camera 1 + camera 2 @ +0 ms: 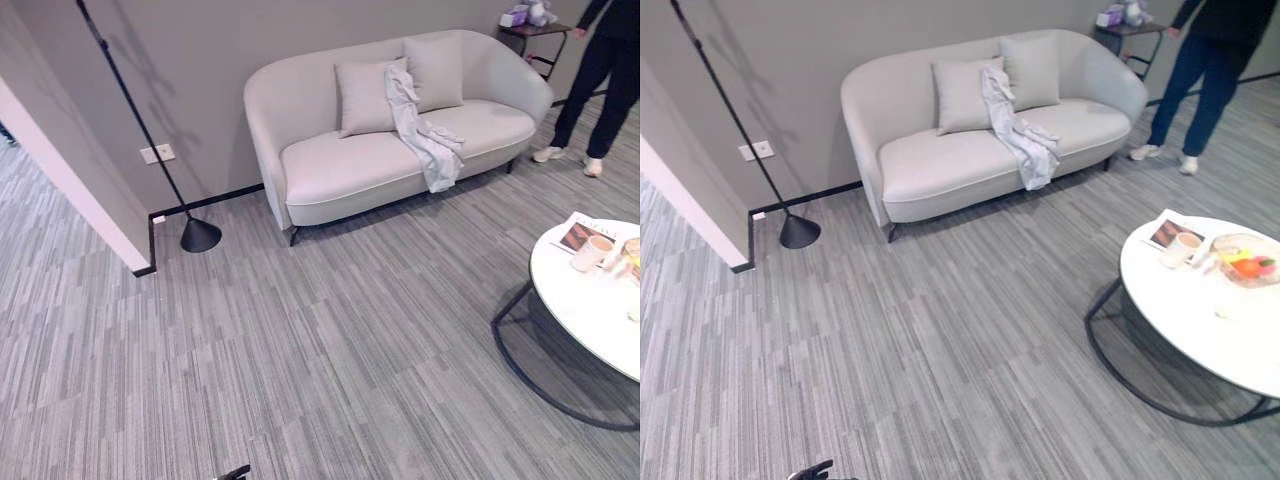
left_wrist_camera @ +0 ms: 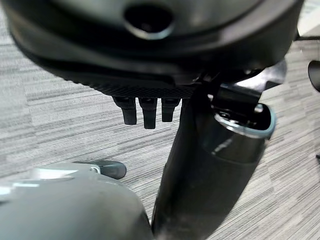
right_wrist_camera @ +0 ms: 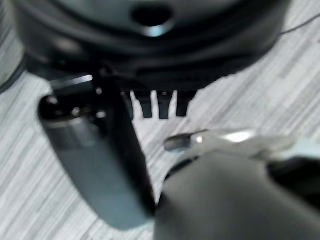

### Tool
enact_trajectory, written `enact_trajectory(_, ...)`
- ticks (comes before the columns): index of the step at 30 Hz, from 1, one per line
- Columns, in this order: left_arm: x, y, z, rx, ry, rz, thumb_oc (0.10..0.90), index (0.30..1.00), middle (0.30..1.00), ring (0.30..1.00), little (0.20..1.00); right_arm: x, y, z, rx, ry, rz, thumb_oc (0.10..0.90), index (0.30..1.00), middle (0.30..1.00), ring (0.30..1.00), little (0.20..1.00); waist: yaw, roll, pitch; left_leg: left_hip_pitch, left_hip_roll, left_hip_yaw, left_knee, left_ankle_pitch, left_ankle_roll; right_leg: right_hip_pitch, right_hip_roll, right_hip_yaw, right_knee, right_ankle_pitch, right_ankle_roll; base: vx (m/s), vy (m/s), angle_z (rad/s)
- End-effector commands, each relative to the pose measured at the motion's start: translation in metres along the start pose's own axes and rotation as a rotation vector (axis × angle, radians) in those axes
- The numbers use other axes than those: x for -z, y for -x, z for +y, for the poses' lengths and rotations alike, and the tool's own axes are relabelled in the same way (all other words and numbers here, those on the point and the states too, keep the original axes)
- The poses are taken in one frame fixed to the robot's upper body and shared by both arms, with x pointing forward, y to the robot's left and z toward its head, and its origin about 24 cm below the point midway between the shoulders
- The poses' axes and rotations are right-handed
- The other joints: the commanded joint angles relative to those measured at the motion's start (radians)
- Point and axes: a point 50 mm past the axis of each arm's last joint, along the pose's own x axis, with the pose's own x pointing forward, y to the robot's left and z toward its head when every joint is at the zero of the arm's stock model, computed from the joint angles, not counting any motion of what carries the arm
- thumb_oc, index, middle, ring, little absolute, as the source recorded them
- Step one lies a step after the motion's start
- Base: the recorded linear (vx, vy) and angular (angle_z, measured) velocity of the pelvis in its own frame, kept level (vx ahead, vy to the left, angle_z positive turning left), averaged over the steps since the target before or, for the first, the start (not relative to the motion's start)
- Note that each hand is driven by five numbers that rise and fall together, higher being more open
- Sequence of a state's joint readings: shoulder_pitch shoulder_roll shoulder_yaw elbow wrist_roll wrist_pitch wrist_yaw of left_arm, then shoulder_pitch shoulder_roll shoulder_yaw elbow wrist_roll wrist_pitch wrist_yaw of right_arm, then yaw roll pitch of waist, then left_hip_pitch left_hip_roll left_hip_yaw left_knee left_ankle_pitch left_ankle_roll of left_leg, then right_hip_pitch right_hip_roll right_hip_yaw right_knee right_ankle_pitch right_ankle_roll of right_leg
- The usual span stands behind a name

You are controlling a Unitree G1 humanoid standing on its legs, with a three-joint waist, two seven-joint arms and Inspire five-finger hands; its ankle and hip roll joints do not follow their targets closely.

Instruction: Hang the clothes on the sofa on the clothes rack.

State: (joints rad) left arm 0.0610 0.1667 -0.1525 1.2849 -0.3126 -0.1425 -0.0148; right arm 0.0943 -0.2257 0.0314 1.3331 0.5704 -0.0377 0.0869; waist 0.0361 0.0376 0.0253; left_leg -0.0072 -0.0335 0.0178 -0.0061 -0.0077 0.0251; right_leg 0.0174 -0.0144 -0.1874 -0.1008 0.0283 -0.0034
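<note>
Left robot hand (image 2: 150, 107) and right robot hand (image 3: 159, 102) hang relaxed over bare floor, fingers straight, holding nothing. Well ahead of both, the garment (image 1: 425, 135) lies draped over the sofa (image 1: 340, 165). Judgement: task not begun; approach, pickup and hanging remain.

Open grey carpet (image 1: 300, 350) lay between the robot and the sofa (image 1: 380, 160), the approach unobstructed; a round white table (image 1: 1200, 330) bounded the right, a floor lamp (image 1: 198, 235) and wall corner (image 1: 70, 190) the left, while a person (image 1: 1205, 80) stood beside the sofa's far end
</note>
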Motion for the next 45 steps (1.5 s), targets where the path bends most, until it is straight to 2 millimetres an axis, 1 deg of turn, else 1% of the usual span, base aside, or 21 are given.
enact_trajectory(1,0.014,0.002,0.001,0.011,-0.057,0.051,0.8,0.9,0.9,0.9,0.9,0.012,0.001,-0.003,0.012,0.02,0.059,0.8,0.9,0.9,0.9,0.9,0.0,-0.05,-0.019,-0.009,-0.011,-0.103,-0.058,-0.01,-0.044,-0.005,-0.064,-0.011,0.014,-0.04,0.097,0.0,0.0,0.0)
enact_trajectory(2,0.011,0.002,0.0,0.014,-0.059,0.038,0.8,0.9,0.9,0.9,0.9,0.015,0.002,-0.005,0.023,0.019,0.072,0.8,0.9,0.9,0.9,0.9,-0.002,-0.05,-0.018,-0.01,-0.011,-0.105,-0.059,-0.009,-0.045,-0.006,-0.065,-0.014,0.014,-0.039,0.097,0.0,0.0,0.0)
enact_trajectory(3,0.01,0.002,0.0,0.017,-0.043,0.032,0.8,0.9,0.9,0.9,0.9,0.016,0.002,-0.003,0.017,0.028,0.073,0.8,0.9,0.9,0.9,0.9,-0.002,-0.05,-0.017,-0.011,-0.011,-0.106,-0.059,-0.008,-0.045,-0.006,-0.065,-0.014,0.014,-0.039,0.097,-0.04,-0.016,0.0)
enact_trajectory(8,0.012,0.002,0.0,0.02,-0.039,0.051,0.8,0.9,0.9,0.9,0.9,0.01,0.0,0.004,-0.009,0.091,0.056,0.8,0.9,0.9,0.9,0.9,-0.002,-0.051,-0.016,-0.009,-0.011,-0.104,-0.06,-0.008,-0.043,-0.006,-0.062,-0.007,0.014,-0.04,0.095,-0.02,-0.007,0.0)
enact_trajectory(16,0.011,0.001,-0.001,0.025,-0.042,0.049,0.8,0.9,0.9,0.9,0.9,0.01,-0.001,0.008,-0.026,0.135,0.054,0.8,0.9,0.9,0.9,0.9,-0.008,-0.053,-0.016,0.0,-0.011,-0.104,-0.057,-0.013,-0.041,0.002,-0.06,-0.001,0.014,-0.044,0.092,0.0,0.0,0.0)
enact_trajectory(23,0.006,0.0,-0.003,0.037,-0.055,0.028,0.8,0.9,0.9,0.9,0.9,0.009,-0.001,0.01,-0.036,0.181,0.052,0.8,0.9,0.9,0.9,0.9,-0.016,-0.055,-0.014,0.007,-0.011,-0.102,-0.058,-0.018,-0.039,0.006,-0.058,0.007,0.014,-0.046,0.091,0.0,0.0,0.0)
enact_trajectory(39,0.006,0.0,-0.006,0.051,-0.081,0.032,0.8,0.9,0.9,0.9,0.9,0.009,0.0,0.007,-0.032,0.244,0.058,0.8,0.9,0.9,0.9,0.9,-0.024,-0.054,-0.012,0.019,-0.017,-0.096,-0.06,-0.027,-0.032,0.017,-0.061,0.011,0.014,-0.049,0.095,0.0,0.009,-0.01)
enact_trajectory(45,0.003,0.0,-0.004,0.047,-0.093,0.024,0.8,0.9,0.9,0.9,0.9,0.005,-0.001,0.009,-0.044,0.303,0.054,0.8,0.9,0.9,0.9,0.9,-0.019,-0.055,-0.003,0.01,-0.03,-0.104,-0.046,-0.033,-0.023,0.021,-0.071,0.0,0.018,-0.048,0.098,0.0,0.057,0.0)
